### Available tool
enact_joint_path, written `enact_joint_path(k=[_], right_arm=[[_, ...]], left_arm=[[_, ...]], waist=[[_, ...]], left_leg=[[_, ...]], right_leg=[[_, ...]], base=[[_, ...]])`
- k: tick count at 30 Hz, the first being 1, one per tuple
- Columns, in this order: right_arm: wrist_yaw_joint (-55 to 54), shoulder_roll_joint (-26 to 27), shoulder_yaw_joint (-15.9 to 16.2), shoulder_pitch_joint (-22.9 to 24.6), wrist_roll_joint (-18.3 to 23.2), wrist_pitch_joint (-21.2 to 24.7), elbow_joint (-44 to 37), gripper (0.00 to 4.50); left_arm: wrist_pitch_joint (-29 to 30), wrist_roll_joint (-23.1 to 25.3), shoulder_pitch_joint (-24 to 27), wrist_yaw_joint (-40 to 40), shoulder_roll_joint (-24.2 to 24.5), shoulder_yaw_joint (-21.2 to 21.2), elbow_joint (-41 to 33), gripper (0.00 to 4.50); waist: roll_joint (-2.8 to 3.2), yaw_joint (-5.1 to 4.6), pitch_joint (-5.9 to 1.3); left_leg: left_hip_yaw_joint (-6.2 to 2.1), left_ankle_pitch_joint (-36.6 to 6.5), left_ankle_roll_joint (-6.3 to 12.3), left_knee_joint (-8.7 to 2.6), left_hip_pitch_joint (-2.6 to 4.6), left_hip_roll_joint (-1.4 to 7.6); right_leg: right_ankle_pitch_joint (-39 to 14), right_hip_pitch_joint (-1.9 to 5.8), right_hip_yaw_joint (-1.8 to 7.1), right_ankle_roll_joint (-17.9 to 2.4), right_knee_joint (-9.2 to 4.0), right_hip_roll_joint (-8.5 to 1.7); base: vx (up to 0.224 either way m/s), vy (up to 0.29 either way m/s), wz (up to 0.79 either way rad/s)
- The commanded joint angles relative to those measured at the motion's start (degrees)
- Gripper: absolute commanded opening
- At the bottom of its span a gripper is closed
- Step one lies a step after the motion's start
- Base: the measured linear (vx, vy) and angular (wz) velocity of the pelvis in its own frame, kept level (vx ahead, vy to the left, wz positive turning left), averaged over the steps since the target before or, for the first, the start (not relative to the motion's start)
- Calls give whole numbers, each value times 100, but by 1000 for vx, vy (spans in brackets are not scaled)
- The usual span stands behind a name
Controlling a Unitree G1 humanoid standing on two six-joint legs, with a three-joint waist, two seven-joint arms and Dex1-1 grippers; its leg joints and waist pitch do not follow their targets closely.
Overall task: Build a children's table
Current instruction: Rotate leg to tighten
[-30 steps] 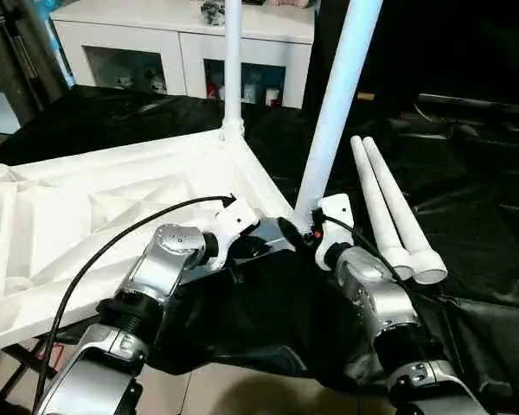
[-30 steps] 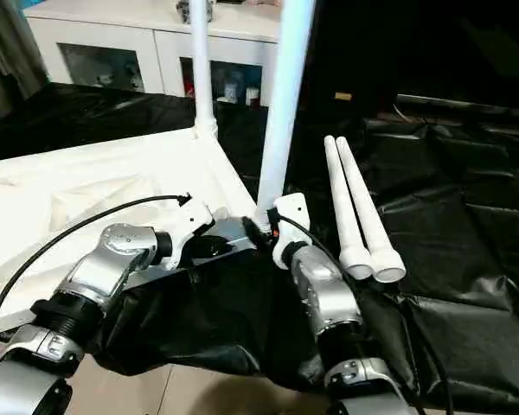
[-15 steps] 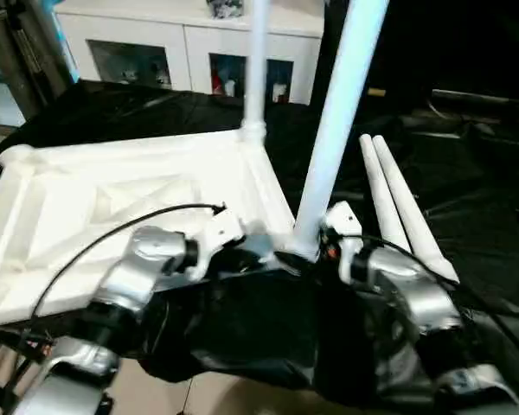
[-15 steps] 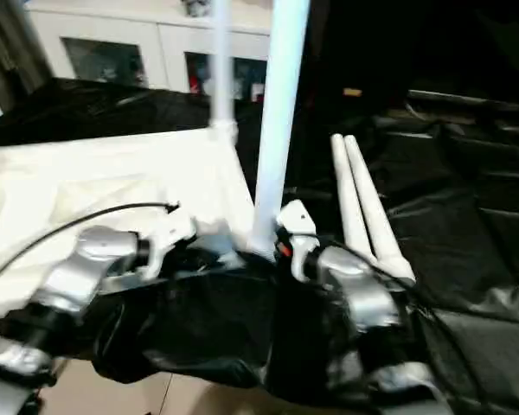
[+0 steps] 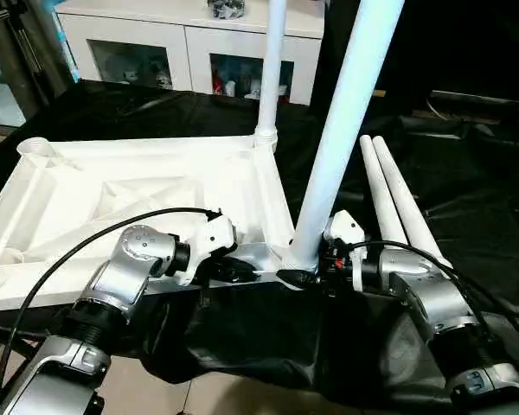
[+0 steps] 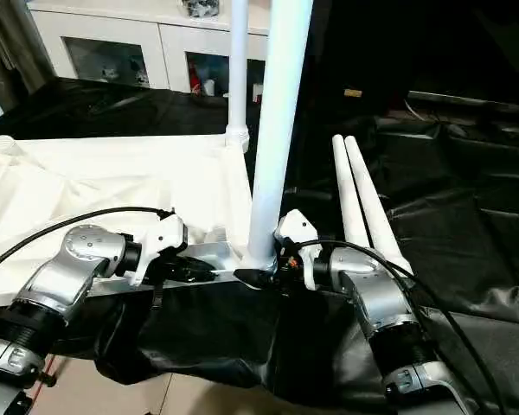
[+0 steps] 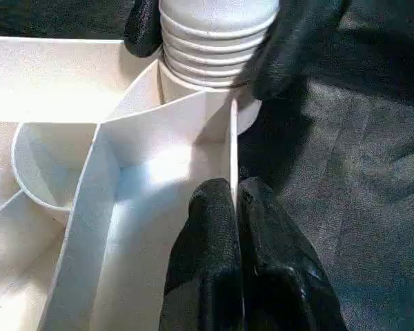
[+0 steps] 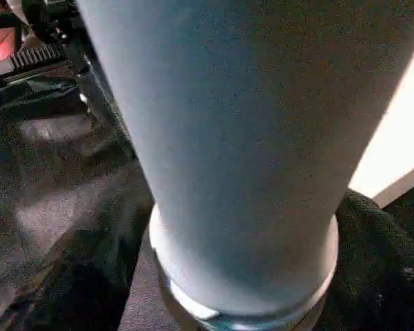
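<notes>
The white tabletop (image 5: pixel 156 177) lies upside down, ribs up, on the black-covered bench. One leg (image 5: pixel 272 78) stands in its far right corner socket. A second leg (image 5: pixel 346 130) stands in the near right corner socket, leaning slightly right. My right gripper (image 5: pixel 304 273) reaches in from the right, shut on this leg's ribbed base, with its fingers (image 7: pixel 297 41) on either side. My left gripper (image 7: pixel 233 189) is shut on the tabletop's thin near rim (image 7: pixel 232 138), just left of that socket. Two loose legs (image 5: pixel 396 203) lie side by side to the right.
A white glass-fronted cabinet (image 5: pixel 190 43) stands behind the bench. Wrinkled black cloth (image 5: pixel 476 181) covers the bench and hangs over its near edge, with floor (image 5: pixel 242 398) below. A black cable (image 5: pixel 78 246) loops over my left forearm.
The tabletop has turned. My right forearm has swung out, so its gripper now meets the leg's base from the right. The left gripper keeps its hold on the rim.
</notes>
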Motion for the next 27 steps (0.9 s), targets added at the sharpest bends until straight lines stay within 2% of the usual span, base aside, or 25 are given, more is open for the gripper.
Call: enact_joint_path(k=[1, 4, 6, 8, 9, 12, 13, 14, 15, 17, 19, 20, 21, 22, 24, 27], right_arm=[[-170, 150, 150, 46, -102, -22, 144, 318], [-562, 294, 61, 68, -183, -124, 302, 298], [-1008, 449, -24, 65, -262, -181, 456, 286], [-1379, 609, -98, 60, -298, -204, 569, 280], [-1945, 856, -230, 17, -318, -147, 732, 278], [-2642, 1140, -389, -64, -337, -112, 949, 276], [-3536, 1404, -539, -212, -439, -69, 1263, 276], [-3750, 1465, -574, -250, -465, -68, 1342, 276], [-4219, 1624, -710, -348, -459, -54, 1545, 276], [-4730, 1896, -984, -495, -276, -31, 1827, 276], [-4645, 2002, -913, -527, -284, -121, 1853, 276], [-4325, 2088, -753, -526, -321, -278, 1796, 310], [-4244, 2103, -711, -522, -340, -319, 1776, 310], [-4244, 2103, -711, -522, -340, -319, 1776, 345], [-3895, 2117, -663, -487, -311, -372, 1655, 351], [-3634, 2027, -573, -476, -329, -375, 1566, 390]], left_arm=[[-46, -100, -159, 177, -135, -3, 55, 0], [16, -106, -192, 365, -249, 53, 104, 0], [64, -111, -234, 548, -357, 102, 157, 0], [142, -96, -277, 756, -465, 142, 201, 0], [255, -75, -344, 1059, -624, 200, 268, 0], [324, -45, -424, 1390, -804, 258, 348, 0], [419, -3, -522, 1783, -1011, 321, 445, 0], [440, 6, -546, 1882, -1062, 337, 469, 0], [499, 19, -602, 2101, -1179, 372, 527, 0], [543, 19, -677, 2340, -1351, 389, 599, 0], [542, 6, -701, 2402, -1450, 376, 605, 0], [535, 2, -713, 2433, -1552, 337, 583, 0], [530, 3, -714, 2438, -1571, 324, 576, 0], [530, 3, -714, 2438, -1571, 324, 576, 0], [458, -13, -655, 2252, -1559, 222, 475, 0], [384, -35, -561, 1984, -1468, 157, 359, 0]], waist=[[16, 9, -338], [19, -1, -326], [21, -6, -311], [17, -25, -301], [12, -34, -307], [14, -55, -297], [15, -64, -289], [24, -90, -290], [24, -86, -298], [29, -104, -282], [29, -99, -295], [29, -88, -299], [28, -90, -299], [26, -88, -304], [20, -87, -299], [18, -82, -303]], left_leg=[[-38, -915, 334, -387, -10, 191], [-42, -1049, 259, -398, -1, 187], [-40, -1195, 196, -403, 24, 175], [-54, -1297, 117, -417, 20, 173], [-59, -1303, 104, -417, 8, 173], [-59, -1417, 60, -425, 26, 159], [-66, -1423, 25, -426, 29, 159], [-72, -1460, -44, -433, 40, 148], [-81, -1470, -50, -430, 36, 145], [-68, -1623, -20, -423, 60, 137], [-73, -1593, 29, -428, 36, 132], [-70, -1556, 62, -428, 26, 139], [-69, -1557, 76, -433, 18, 144], [-70, -1525, 98, -432, 2, 140], [-65, -1497, 155, -432, -12, 145], [-64, -1468, 181, -433, -10, 146]], right_leg=[[-1067, 329, 332, -1336, -357, -344], [-1323, 314, 332, -1275, -385, -349], [-1612, 295, 330, -1192, -428, -344], [-1901, 294, 327, -1071, -455, -347], [-1965, 300, 330, -1026, -456, -349], [-2220, 262, 324, -934, -503, -342], [-2285, 250, 322, -918, -503, -347], [-2411, 241, 311, -877, -517, -341], [-2453, 252, 304, -847, -521, -345], [-2647, 205, 307, -781, -572, -347], [-2562, 227, 301, -736, -566, -332], [-2392, 228, 308, -756, -556, -335], [-2337, 234, 309, -770, -548, -335], [-2272, 250, 307, -780, -538, -333], [-2184, 258, 314, -826, -527, -338], [-2192, 263, 316, -852, -523, -340]], base=[[0, 0, 0], [0, 0, 0], [0, 0, 0], [0, 0, 0], [0, 0, 0], [0, 0, 0], [0, 0, 0], [0, 0, 0], [0, 0, 0], [0, 0, 0], [0, 0, 0], [0, 0, 0], [0, 0, 0], [0, 0, 0], [0, 0, 0], [0, 0, 0]])
